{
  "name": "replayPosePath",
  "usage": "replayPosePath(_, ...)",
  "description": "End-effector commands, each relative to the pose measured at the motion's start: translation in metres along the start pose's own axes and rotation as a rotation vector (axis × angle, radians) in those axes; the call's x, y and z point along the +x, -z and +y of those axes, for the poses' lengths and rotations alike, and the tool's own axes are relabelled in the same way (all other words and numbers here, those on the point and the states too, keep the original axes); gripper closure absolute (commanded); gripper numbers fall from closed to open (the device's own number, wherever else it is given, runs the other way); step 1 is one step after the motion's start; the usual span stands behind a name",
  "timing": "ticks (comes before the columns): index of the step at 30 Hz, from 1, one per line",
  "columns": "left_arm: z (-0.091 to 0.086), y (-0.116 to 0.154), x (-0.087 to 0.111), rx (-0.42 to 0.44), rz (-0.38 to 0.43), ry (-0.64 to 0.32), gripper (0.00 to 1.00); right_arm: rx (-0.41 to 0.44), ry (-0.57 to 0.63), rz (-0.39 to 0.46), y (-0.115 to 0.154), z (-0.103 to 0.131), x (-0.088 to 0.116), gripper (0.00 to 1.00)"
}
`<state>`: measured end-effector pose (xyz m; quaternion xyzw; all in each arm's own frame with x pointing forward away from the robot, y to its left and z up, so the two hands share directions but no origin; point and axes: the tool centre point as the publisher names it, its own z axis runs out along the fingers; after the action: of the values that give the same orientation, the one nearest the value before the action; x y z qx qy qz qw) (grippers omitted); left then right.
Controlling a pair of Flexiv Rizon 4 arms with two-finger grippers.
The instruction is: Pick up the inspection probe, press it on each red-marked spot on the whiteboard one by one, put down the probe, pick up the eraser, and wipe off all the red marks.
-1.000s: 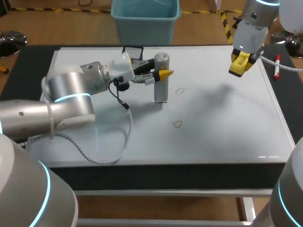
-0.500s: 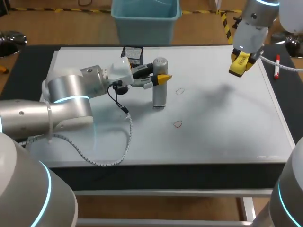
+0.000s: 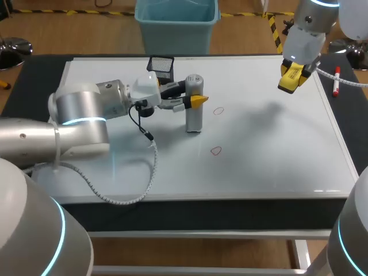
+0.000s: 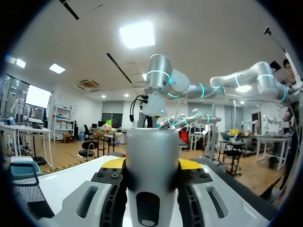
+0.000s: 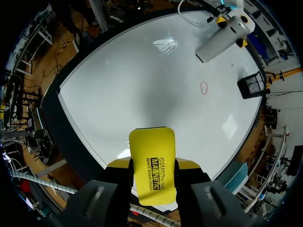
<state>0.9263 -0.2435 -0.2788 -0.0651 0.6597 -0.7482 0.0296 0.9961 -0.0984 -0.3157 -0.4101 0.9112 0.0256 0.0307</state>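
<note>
Whiteboard [image 3: 270, 155] up front, and nearest on it is one small red mark [image 3: 215, 150], all alone on bare white. Further in, here's the left gripper [image 3: 192, 98], coming in sideways from the left, fingers clamped on the upper half of the probe [image 3: 194, 118]. The wrist view confirms it: grey cylinder squeezed between both yellow tips. The probe stands upright, with its lower end down at the board; whether it actually presses there, I can't tell. Just to its right, apart from it, a second red mark [image 3: 218, 111]. Further back, a black mesh basket [image 3: 161, 64] sits at the board's far edge behind that gripper. Over at the far right, the right gripper [image 3: 292, 77] hangs above the board, fingers closed on the yellow eraser [image 5: 152, 161]. Beside it, off the board, lies a red marker [image 3: 336, 80].
</note>
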Motion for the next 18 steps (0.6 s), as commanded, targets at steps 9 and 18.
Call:
replayPosePath(9,-0.0054,0.0028,0.0039,-0.029,0.026,0.01,1.0,0.002,0.002,0.004,0.0008,-0.0007,-0.0003,1.0)
replayPosePath(18,-0.0052,0.0036,0.0035,-0.026,0.027,0.005,1.0,0.002,0.002,0.004,0.0008,-0.0007,-0.0003,1.0)
